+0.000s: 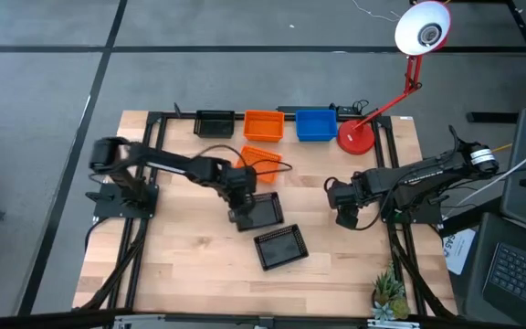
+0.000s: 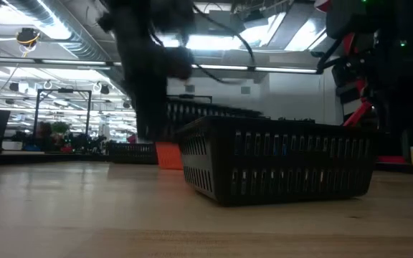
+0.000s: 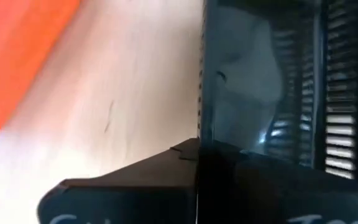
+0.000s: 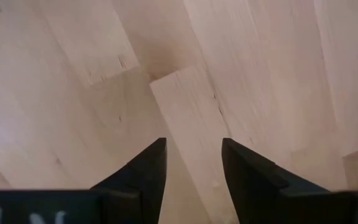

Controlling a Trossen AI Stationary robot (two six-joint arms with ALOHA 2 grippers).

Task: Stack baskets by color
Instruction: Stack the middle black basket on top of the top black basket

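A black basket [image 1: 265,210] lies mid-table with my left gripper [image 1: 241,206] shut on its far wall. A second black basket [image 1: 281,247] [image 2: 278,161] rests on its bottom nearer the front edge. An orange basket [image 1: 261,162] sits tilted just beyond the left arm. Along the far edge stand a black basket [image 1: 213,122], an orange basket [image 1: 263,125] and a blue basket [image 1: 316,124]. My right gripper [image 1: 347,216] [image 4: 193,165] hangs open over bare wood to the right, pointing down. My left gripper [image 3: 199,155] pinches the black basket's far wall at its rim [image 3: 201,93], one finger [image 3: 278,186] inside the basket and the other finger [image 3: 123,186] outside. The fingers slant down from the table's left. Whether the basket's bottom still rests on the table I cannot tell.
A red lamp base [image 1: 356,137] stands at the far right beside the blue basket, its arm reaching to a white head [image 1: 423,27]. A small plant [image 1: 389,294] sits at the near right corner. Bare wood lies at the near left [image 1: 190,265].
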